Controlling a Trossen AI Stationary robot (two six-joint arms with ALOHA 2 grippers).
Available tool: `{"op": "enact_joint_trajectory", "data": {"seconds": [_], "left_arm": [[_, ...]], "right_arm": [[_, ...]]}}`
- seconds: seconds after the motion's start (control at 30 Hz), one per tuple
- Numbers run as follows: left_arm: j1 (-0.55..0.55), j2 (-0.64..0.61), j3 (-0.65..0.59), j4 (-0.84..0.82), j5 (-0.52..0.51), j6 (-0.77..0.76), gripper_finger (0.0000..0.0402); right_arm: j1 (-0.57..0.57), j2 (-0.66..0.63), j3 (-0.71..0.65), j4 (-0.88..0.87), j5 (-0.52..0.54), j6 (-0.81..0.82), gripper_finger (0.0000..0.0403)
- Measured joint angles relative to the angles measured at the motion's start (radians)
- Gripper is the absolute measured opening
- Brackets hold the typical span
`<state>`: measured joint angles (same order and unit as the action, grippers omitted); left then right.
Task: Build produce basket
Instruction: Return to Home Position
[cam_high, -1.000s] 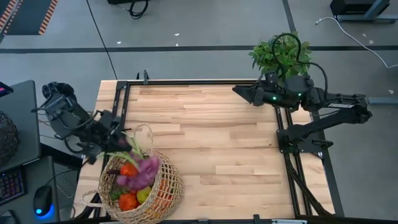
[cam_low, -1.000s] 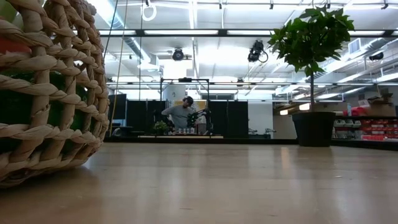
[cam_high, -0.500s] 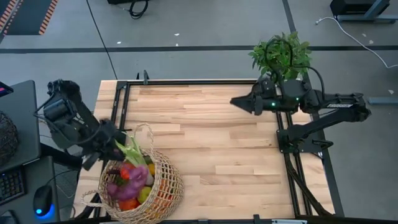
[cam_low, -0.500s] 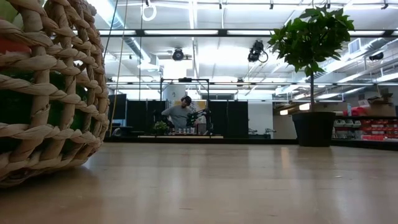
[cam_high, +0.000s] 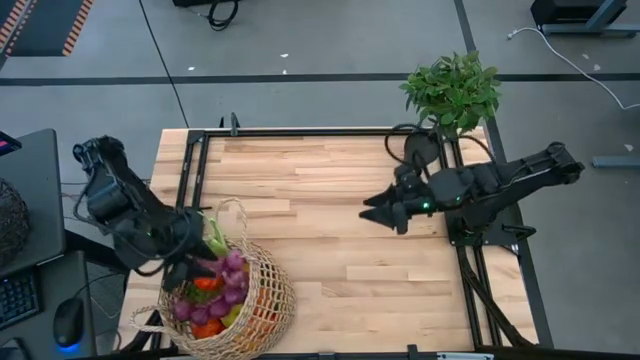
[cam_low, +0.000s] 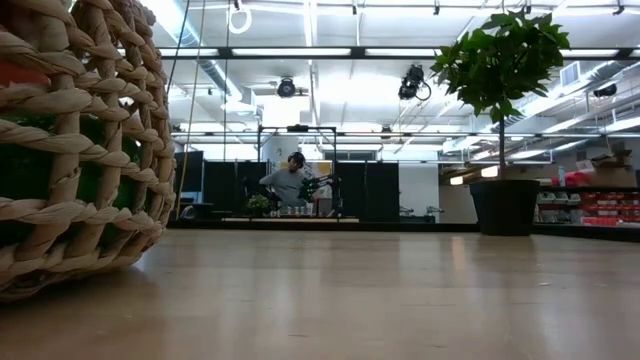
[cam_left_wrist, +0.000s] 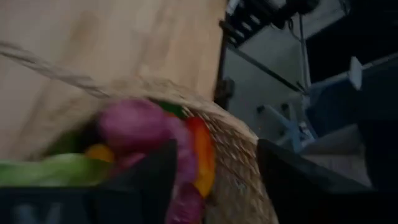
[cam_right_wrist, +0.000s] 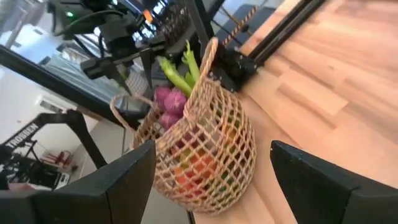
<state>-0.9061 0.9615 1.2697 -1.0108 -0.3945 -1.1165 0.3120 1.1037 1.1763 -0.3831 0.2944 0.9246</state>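
Basket (cam_high: 272, 268), near-left tabletop (cam_high: 320, 245), holding produce (cam_high: 215, 303) | left end effector (cam_high: 192, 267) at rim, spread | right end effector (cam_high: 370, 208) spread, empty

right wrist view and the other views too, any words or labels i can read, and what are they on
"TROSSEN": on a dark slanted strut off past the table edge, right wrist view.
Red boxes on far shelves, low view: any print is too small to read.
No text on the basket or the table.
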Motion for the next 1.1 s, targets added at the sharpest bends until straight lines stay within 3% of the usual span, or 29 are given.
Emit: {"op": "enact_joint_trajectory", "data": {"seconds": [0.1, 0.27, 0.4, 0.53, 0.7, 0.87, 1.1], "left_arm": [[0.000, 0.021, 0.000, 0.047, 0.056, -0.002, 0.0265], [0.017, 0.020, 0.000, 0.265, 0.022, 0.112, 0.0301], [0.111, 0.017, 0.001, 0.414, -0.071, 0.385, 0.0300], [0.232, 0.013, 0.001, 0.424, -0.161, 0.630, 0.0288], [0.438, 0.014, 0.001, 0.502, -0.223, 0.747, 0.0273], [0.704, -0.008, 0.000, 0.538, -0.086, 0.807, 0.0231], [1.057, -0.073, 0.001, 0.485, 0.246, 0.819, 0.0108]], "right_arm": [[0.025, 0.026, 0.000, 0.003, 0.008, 0.020, 0.0318], [0.060, 0.049, 0.000, 0.004, 0.059, 0.042, 0.0318], [0.060, 0.050, 0.000, -0.001, 0.139, 0.001, 0.0318], [0.022, 0.047, 0.000, -0.007, 0.281, -0.172, 0.0318], [-0.056, 0.037, 0.000, 0.021, 0.302, -0.240, 0.0318], [-0.137, -0.010, 0.000, 0.066, 0.265, -0.237, 0.0316], [-0.243, -0.097, 0.000, 0.010, 0.241, -0.302, 0.0283]]}}
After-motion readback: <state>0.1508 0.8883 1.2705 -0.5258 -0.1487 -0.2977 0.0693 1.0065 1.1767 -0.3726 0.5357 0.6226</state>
